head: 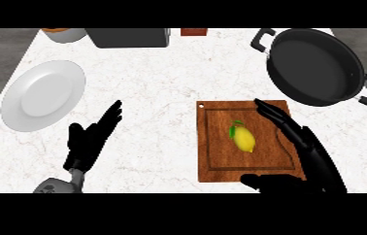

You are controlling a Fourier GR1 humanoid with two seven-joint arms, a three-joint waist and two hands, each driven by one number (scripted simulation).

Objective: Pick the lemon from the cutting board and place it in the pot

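Since the far edge of the view chops things off, we can only half-name what sits back there: a dark grey boxy thing (129, 37), a pale round container with a brownish top (63, 34) at the corner, and a small reddish-brown block (193, 31). We can't tell what any of them really are.

The black pot (315, 64) is at the far right of the marble counter (158, 83). One handle (261, 37) shows at its far left, and the other runs out of view at the right edge.

The lemon (243, 138) lies on the wooden cutting board (215, 151), roughly in the middle, with a bit of green at its far end.

The right hand (305, 142) is spread wide open over the board's right side. Its fingers (276, 117) lie straight along the right of the lemon and its thumb (269, 183) sticks out across the near edge. It holds nothing and sits apart from the lemon, and it hides the board's near right corner.

The left hand (82, 149) hovers over bare counter to the left of the board with its fingers straight, also holding nothing. Its grey forearm (57, 185) is cut off at the bottom. A white plate (43, 95) sits beyond it at the left.
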